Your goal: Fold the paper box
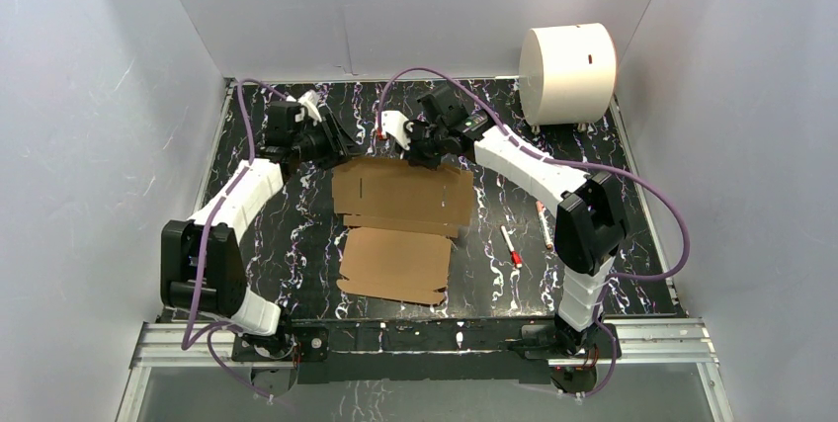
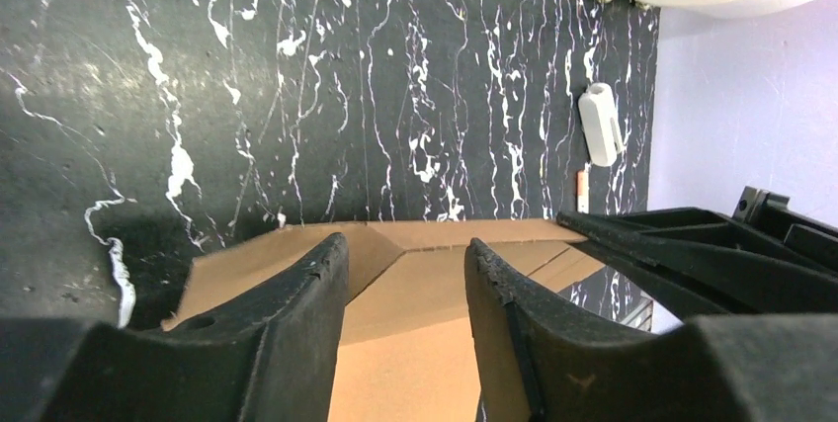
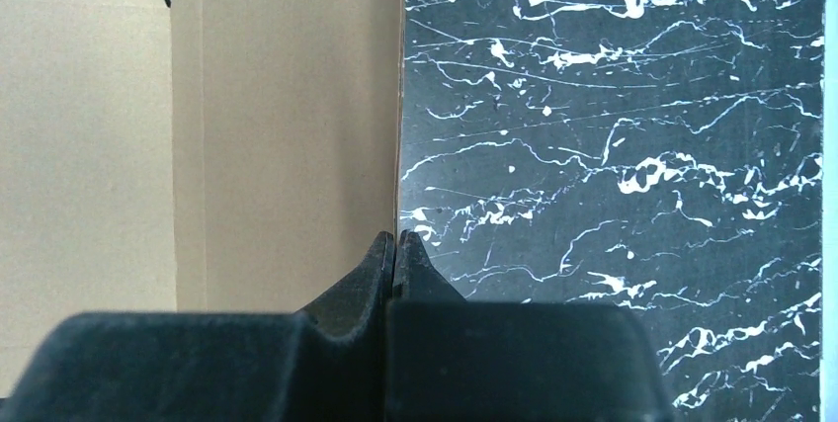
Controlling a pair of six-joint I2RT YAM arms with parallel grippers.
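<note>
The left gripper [image 2: 405, 242] has its jaws parted with nothing clamped between them. It sits over the far-left corner of the paper box [image 1: 400, 195]. In its wrist view I see brown card running under and between its two fingers [image 2: 296, 323], with a creased strip along the far side.

The right gripper [image 3: 395, 249] is clenched tight, with its tips on the box's far edge, a little right of the middle. The card's edge runs straight into the seam between its fingers (whether a sliver of card is nipped there, I can't tell from this angle).

As I judge it, the coming move turns on how the box lies from the grippers. It lies on the bench [image 1: 306, 244], centred between the arms, with its long axis running near to far. All of it stretches from the two grippers toward the near side. Both grippers stand at the far edge, which runs left to right between them.

The left is the one placed to take hold, since the card lies within its open jaws. I'd close it on that far-left flap and fold nearward.
</note>
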